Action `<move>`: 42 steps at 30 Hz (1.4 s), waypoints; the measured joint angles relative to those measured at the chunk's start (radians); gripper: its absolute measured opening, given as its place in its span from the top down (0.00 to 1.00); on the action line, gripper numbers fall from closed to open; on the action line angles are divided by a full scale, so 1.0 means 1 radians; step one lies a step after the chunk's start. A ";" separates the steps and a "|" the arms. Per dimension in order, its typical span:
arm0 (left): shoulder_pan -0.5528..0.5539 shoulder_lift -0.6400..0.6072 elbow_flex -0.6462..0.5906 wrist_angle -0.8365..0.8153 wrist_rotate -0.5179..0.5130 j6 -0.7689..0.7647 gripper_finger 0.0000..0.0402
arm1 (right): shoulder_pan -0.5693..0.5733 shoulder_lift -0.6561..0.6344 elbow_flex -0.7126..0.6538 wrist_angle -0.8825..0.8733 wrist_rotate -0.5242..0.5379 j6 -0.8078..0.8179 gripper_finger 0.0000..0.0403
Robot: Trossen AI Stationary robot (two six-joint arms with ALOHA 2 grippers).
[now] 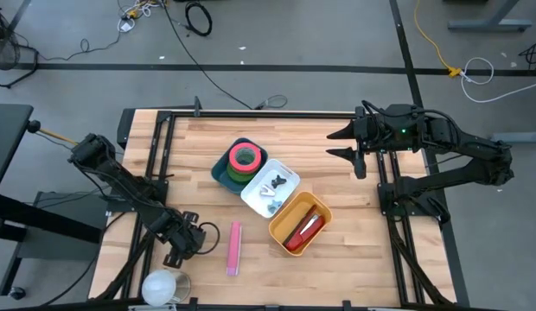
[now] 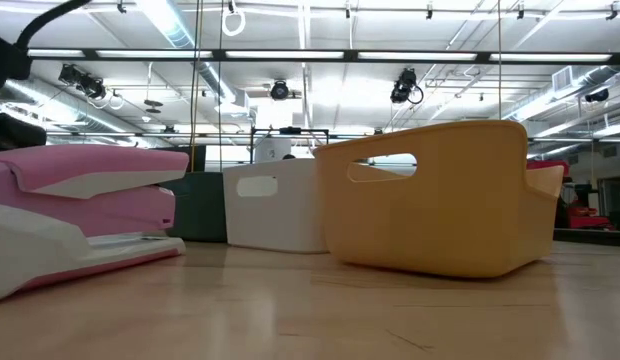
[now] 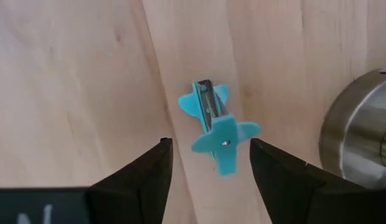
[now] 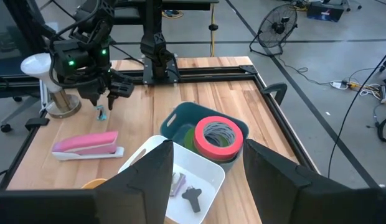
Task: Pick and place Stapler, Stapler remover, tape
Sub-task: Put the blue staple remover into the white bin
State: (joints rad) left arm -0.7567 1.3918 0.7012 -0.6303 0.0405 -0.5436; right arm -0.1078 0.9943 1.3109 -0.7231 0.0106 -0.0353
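My left end effector [image 3: 210, 163] hangs low, fingers spread, over the blue staple remover [image 3: 216, 127] on the desk [image 1: 337, 250] — pink stapler [image 1: 234, 248] beside it. Right end effector [image 1: 345, 143] raised, open, idle.

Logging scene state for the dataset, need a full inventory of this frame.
stapler: 1, pink, front of table beside left arm
staple remover: 1, blue, on bare wood under left gripper
tape rolls: stack, pink on top, green beneath, in teal bin
teal bin: 1, table centre
white bin: 1, holds small dark and pale items
yellow bin: 1, holds red item
silver lamp: 1, front-left corner
left gripper: jaws open above remover
right gripper: jaws open, far-right side
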 joint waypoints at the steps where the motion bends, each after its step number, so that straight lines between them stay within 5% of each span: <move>1: 0.000 0.000 -0.008 0.009 0.003 -0.005 0.46 | 0.000 0.000 0.000 0.000 0.000 0.000 0.52; 14: 0.001 0.000 -0.022 0.020 0.008 -0.048 0.48 | 0.000 0.000 0.000 0.000 0.000 0.000 0.52; 27: 0.001 0.000 -0.022 0.021 0.009 -0.048 0.72 | 0.000 0.000 0.000 0.000 0.000 0.000 0.52; 42: 0.001 0.000 -0.022 0.021 0.010 -0.048 0.85 | 0.000 0.000 0.000 0.000 0.000 0.000 0.52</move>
State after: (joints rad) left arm -0.7559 1.3922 0.6792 -0.6093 0.0504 -0.5911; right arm -0.1074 0.9943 1.3107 -0.7235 0.0110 -0.0355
